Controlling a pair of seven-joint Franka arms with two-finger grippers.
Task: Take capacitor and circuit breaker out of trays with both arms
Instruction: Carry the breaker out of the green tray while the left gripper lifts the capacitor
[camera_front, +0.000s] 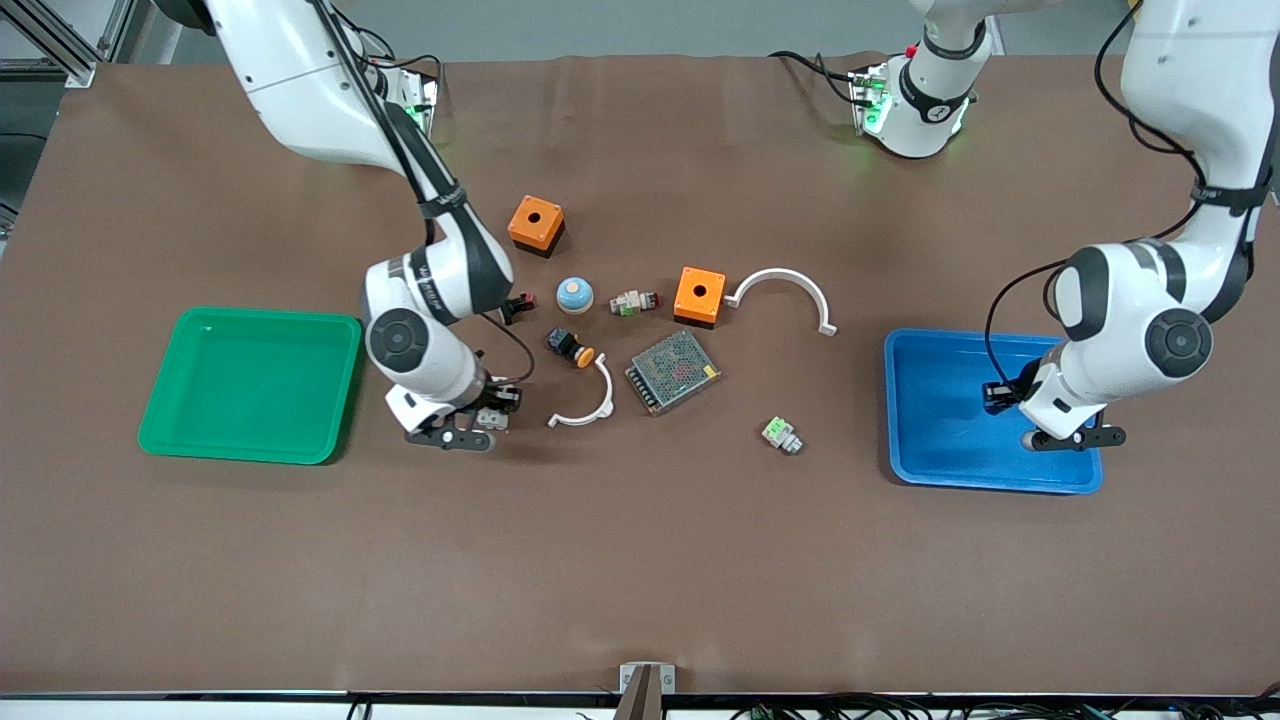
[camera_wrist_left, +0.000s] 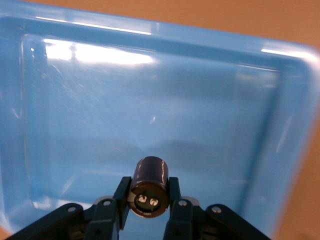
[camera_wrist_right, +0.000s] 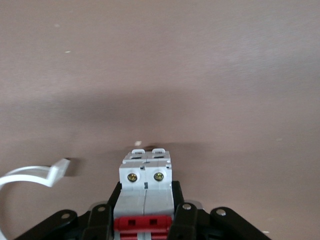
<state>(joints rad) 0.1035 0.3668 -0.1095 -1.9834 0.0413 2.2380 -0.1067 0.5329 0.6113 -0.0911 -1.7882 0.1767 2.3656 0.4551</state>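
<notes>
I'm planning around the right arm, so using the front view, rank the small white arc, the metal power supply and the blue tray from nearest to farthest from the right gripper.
From the right gripper, shut on the breaker:
1. Small white arc, right beside it.
2. Metal power supply, mid-table, just past the arc.
3. Blue tray, at the left arm's end, where the left gripper holds the capacitor.

**Where my three eyes sit**

My front camera hangs high across the table (camera_front: 640, 580), facing my bases. My left wrist camera looks closely down into the blue tray (camera_wrist_left: 75, 100), also seen from the front (camera_front: 940, 400). My right wrist camera stares closely at brown tabletop.
</notes>
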